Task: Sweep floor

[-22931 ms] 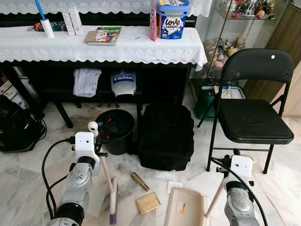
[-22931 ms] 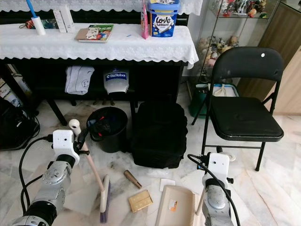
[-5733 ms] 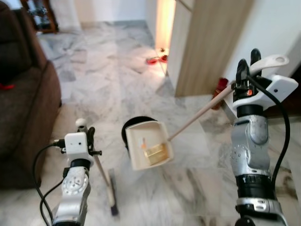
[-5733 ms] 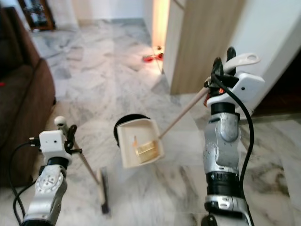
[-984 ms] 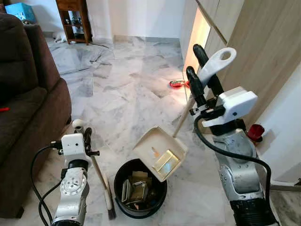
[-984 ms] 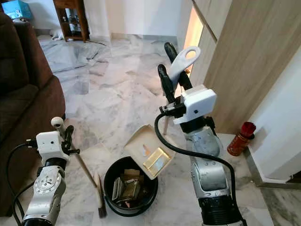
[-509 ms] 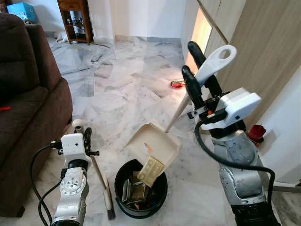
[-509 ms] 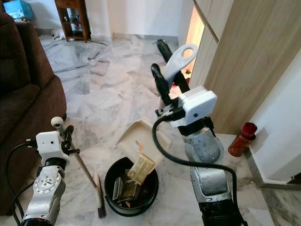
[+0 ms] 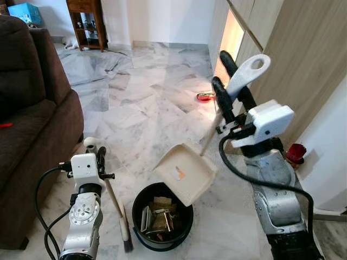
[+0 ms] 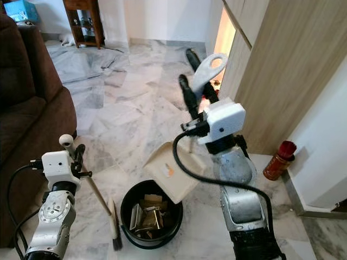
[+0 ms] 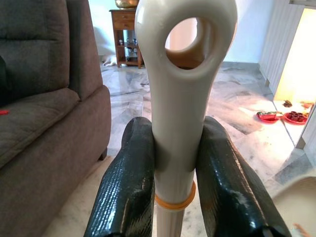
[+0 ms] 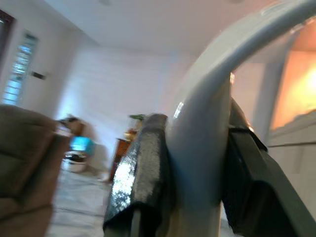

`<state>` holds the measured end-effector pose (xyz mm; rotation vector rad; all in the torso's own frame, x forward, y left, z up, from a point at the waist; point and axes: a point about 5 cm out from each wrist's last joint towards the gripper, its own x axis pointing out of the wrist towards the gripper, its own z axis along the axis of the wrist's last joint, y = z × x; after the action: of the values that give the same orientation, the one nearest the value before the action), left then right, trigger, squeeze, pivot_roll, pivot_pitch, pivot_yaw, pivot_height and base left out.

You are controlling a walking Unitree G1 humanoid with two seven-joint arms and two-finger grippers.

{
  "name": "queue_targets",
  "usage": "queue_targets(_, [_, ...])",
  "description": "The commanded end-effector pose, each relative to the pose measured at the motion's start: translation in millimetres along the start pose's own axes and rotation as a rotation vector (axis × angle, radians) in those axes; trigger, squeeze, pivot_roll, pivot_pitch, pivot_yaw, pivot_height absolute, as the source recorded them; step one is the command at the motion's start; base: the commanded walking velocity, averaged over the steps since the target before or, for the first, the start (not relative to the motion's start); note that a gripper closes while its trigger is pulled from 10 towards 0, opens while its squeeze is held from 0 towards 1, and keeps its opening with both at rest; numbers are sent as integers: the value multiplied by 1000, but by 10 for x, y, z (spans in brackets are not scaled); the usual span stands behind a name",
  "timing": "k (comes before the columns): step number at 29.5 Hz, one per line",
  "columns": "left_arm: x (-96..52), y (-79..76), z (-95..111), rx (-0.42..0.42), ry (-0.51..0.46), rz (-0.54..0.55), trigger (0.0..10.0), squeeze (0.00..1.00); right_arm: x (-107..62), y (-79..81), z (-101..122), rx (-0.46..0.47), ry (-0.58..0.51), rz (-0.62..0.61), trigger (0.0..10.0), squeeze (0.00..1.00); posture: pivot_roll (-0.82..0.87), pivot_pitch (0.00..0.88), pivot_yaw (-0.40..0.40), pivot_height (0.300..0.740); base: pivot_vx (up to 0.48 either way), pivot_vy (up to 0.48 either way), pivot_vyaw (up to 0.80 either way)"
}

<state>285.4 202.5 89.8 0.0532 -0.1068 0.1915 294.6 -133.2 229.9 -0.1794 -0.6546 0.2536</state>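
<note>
closest to me, my left claw (image 9: 96,151) is shut tight on the top of the broom handle (image 9: 113,195). in my left wrist view both black fingers (image 11: 123,187) press on the pale handle, just under its round hole. the handle slants down to the broom head (image 9: 125,233), which sits on the marble floor (image 9: 141,103) right beside the bin.

the black bin (image 9: 162,215) stands on the floor in front of me, between my two arms. inside it i see a pile of small boxes and scraps (image 9: 158,219), brown and gold and shiny.

just above the far side of the bin hangs the cream dustpan (image 9: 185,173). it is tipped so its open edge points down at the bin. the pan looks bare but for a small orange mark. it is not touching the bin.

my right claw (image 9: 232,86) is up high and grips the dustpan handle (image 9: 248,73), the white part with a hole at its end. its long stick (image 9: 210,133) runs down from my claw to the pan.

to my left is a dark brown sofa (image 9: 32,124). to my right is a wooden wall panel (image 9: 303,59), and a small red bottle (image 9: 294,153) stands on the floor at its foot. farther off there is a red thing (image 9: 205,97) on the floor by the bright doorway. at the far end of the floor stands a small wooden shelf (image 9: 87,21).
</note>
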Motion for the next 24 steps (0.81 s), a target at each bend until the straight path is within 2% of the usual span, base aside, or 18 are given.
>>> queue_targets(1, [51, -15, 107, 0, -54, -13, 9882, 0, 87, -155, 89, -62, -47, -92, 10000, 0, 33, 0, -17, 740, 0, 0, 0])
queue_targets(6, [41, -25, 102, -3, -52, -16, 9922, 0, 78, -353, -63, -113, 22, -239, 10000, 0, 32, 0, -20, 740, 0, 0, 0])
queue_targets(10, [32, -25, 96, -5, -50, -17, 9882, 0, 30, -429, -135, -143, 56, -291, 10000, 0, 31, 0, -20, 740, 0, 0, 0])
queue_targets(13, [21, -43, 79, -10, -43, -25, 9882, 0, -87, -527, -295, -194, 135, -343, 10000, 0, 24, 0, -20, 740, 0, 0, 0])
queue_targets(24, [-4, -76, 55, -22, -28, -56, 9922, 0, -456, -516, -755, -195, 331, -369, 10000, 0, 24, 0, -22, 740, 0, 0, 0])
